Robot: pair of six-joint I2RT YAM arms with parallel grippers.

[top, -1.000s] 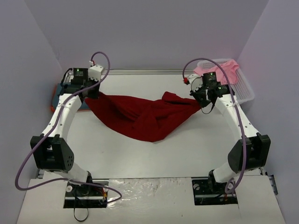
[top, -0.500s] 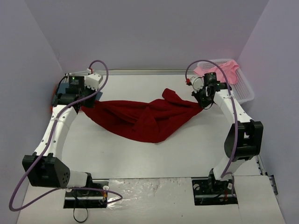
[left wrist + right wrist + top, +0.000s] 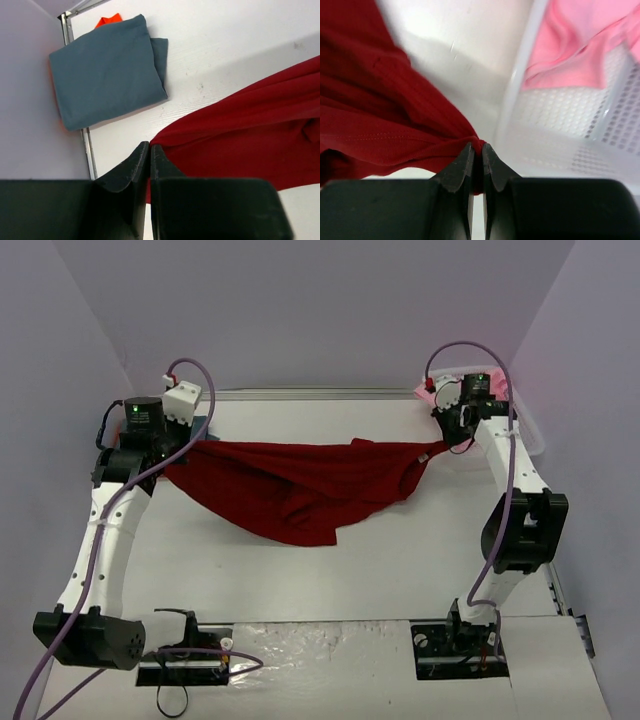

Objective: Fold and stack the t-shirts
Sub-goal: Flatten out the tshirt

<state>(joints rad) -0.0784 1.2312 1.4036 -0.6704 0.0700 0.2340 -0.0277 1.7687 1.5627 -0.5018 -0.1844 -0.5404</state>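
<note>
A dark red t-shirt [image 3: 300, 485] hangs stretched between my two grippers over the table, its middle sagging down to the surface. My left gripper [image 3: 185, 445] [image 3: 150, 146] is shut on the shirt's left corner [image 3: 240, 135]. My right gripper [image 3: 445, 440] [image 3: 476, 146] is shut on a bunched right corner [image 3: 375, 110], red cloth showing between its fingertips. A folded teal-blue t-shirt [image 3: 107, 70] lies at the far left corner on top of an orange one [image 3: 109, 20]. A light pink t-shirt [image 3: 580, 45] lies in the basket.
The white lattice basket [image 3: 560, 130] stands close beside my right gripper at the far right. A metal rail [image 3: 87, 145] and the left wall run beside the folded stack. The back wall is close behind both grippers.
Both grippers have moved apart and toward the back, drawing the red shirt out wider and straighter between them. Both grips have held.
</note>
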